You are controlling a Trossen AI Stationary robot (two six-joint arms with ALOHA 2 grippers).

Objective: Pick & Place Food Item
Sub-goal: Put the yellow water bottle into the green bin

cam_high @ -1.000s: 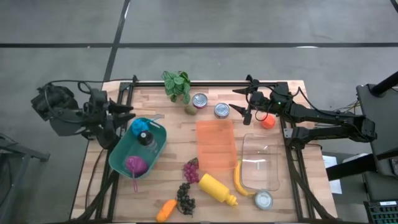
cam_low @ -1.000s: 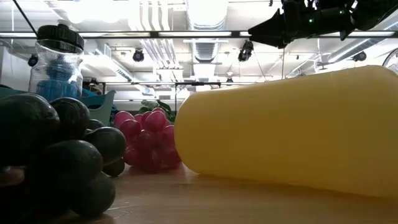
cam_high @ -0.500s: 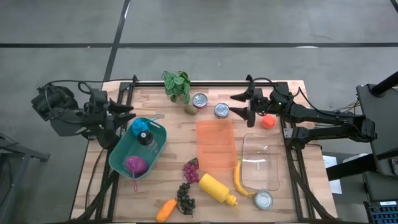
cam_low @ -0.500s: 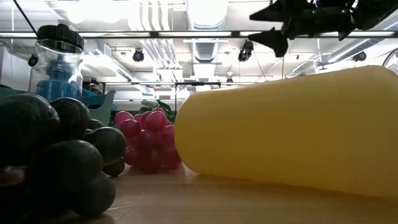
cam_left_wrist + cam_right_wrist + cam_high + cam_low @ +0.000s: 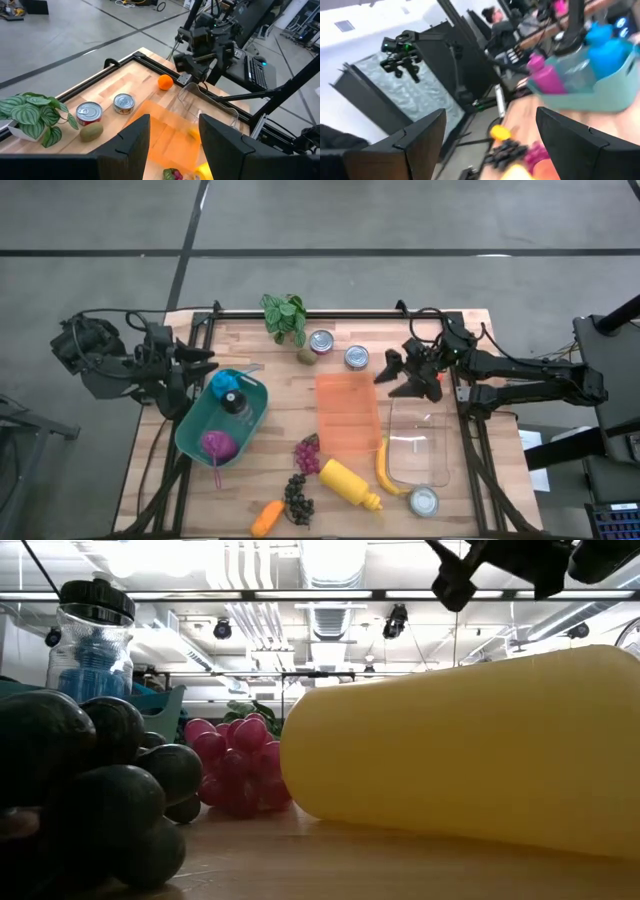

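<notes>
My right gripper [image 5: 398, 378] is open above the table, over the gap between the orange flat tray [image 5: 347, 412] and the far-left corner of the clear container [image 5: 418, 440]. It holds nothing. In the low view it shows at the top [image 5: 470, 570]. The orange fruit [image 5: 165, 81] rests on the table beside that arm; in the high view the arm hides it. My left gripper [image 5: 197, 361] waits open at the table's left edge, beside the teal basket [image 5: 195, 435].
Two cans [image 5: 321, 342] [image 5: 357, 357], a kiwi [image 5: 306, 357] and a potted plant [image 5: 285, 315] stand near the far edge. A banana [image 5: 383, 468], yellow bottle [image 5: 350, 483], pink grapes [image 5: 307, 455], dark grapes [image 5: 297, 498], carrot [image 5: 266, 518] and a third can [image 5: 424, 501] lie toward the near edge.
My right gripper has moved from beside the cans toward the table's near edge, turning as it went, and now hangs over the far-left corner of the clear container. The arm now covers the orange in the high view. Nothing on the table has moved.
</notes>
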